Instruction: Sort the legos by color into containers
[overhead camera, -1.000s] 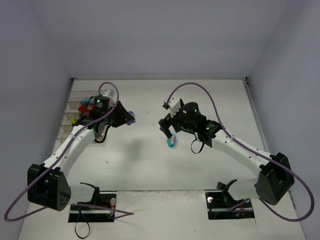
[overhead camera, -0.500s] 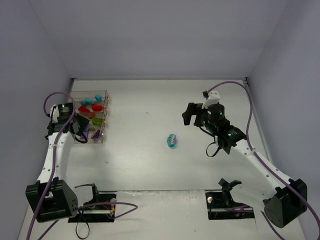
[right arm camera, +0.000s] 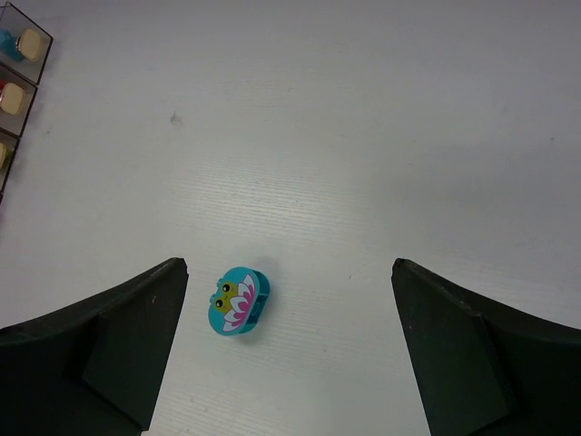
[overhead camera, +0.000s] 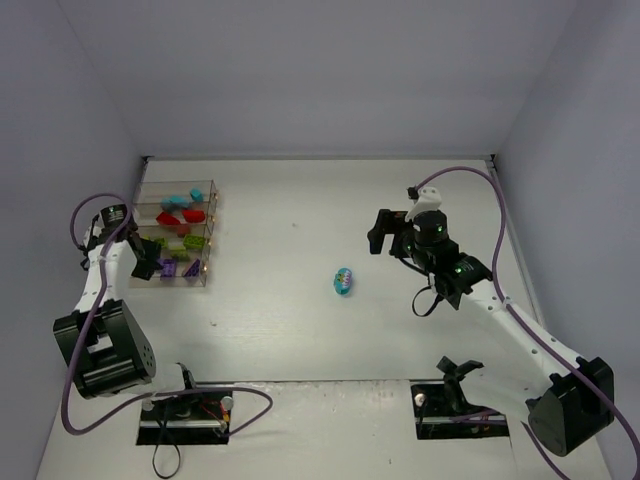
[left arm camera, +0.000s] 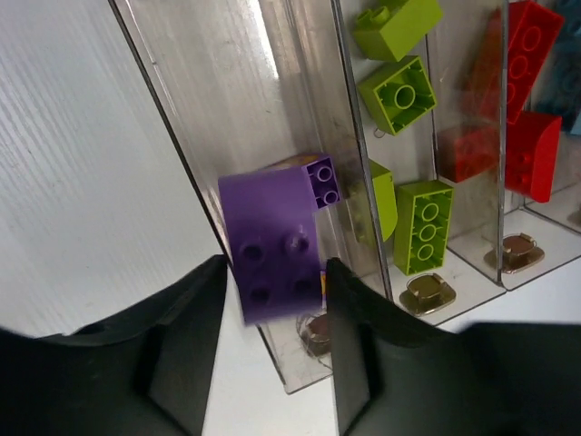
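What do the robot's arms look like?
The left arm and right arm are thin white tubes with chunky black joints. A purple cable loops along each. Tiny green lights glow on the right one. The left gripper and right gripper have flat black fingers.

Purple lego [left arm camera: 272, 241] between the jaws of the tool [left arm camera: 274, 272], beside clear containers [left arm camera: 213, 100]

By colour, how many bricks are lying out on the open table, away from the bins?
cyan brick: 1
red: 0
lime green: 0
purple: 0
total: 1
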Tool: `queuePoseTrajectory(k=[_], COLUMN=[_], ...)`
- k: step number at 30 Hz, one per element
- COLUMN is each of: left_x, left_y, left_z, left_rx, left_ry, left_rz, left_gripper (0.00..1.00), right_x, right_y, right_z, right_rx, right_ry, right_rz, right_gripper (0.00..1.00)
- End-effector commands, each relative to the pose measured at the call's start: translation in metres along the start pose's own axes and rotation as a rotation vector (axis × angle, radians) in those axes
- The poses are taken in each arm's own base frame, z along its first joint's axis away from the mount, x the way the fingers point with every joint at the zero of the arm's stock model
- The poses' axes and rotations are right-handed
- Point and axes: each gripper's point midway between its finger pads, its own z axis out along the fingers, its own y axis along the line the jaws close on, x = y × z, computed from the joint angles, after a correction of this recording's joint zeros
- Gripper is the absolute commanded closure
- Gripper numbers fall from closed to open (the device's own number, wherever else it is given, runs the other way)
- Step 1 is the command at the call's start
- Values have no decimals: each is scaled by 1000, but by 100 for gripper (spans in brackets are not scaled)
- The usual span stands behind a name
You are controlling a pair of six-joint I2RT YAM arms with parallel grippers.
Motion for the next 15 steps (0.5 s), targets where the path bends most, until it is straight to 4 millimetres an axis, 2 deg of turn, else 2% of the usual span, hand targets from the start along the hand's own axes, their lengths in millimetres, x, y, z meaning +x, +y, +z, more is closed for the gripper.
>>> queuePoseTrajectory(k=[1, 5, 10, 13, 14, 15], left_x=[-17, -17, -21, -12, -9, 11], left_y=[-25, -26, -33, -52, -66, -81], left_z=[-9, -10, -25, -46, -56, -68], left_rx=[64, 65, 111, 198, 248, 312], left_ry=[-33, -33, -41, -54, -59, -32], left_rz=[-51, -58, -34, 90, 134, 247], left_gripper=[57, 39, 35, 35, 35, 35], right_x=[-14, -14, -12, -14, -15, -16], right_y=[1, 0, 0, -1, -1, -1], right_z=[3, 5, 10, 11, 11, 11], right_rx=[10, 15, 20, 28, 29, 29], right_ry=[-59, -59, -49, -52, -54, -57], right_rz=[-3, -7, -15, -20, -24, -23], right_gripper=[8, 8, 8, 8, 8, 8])
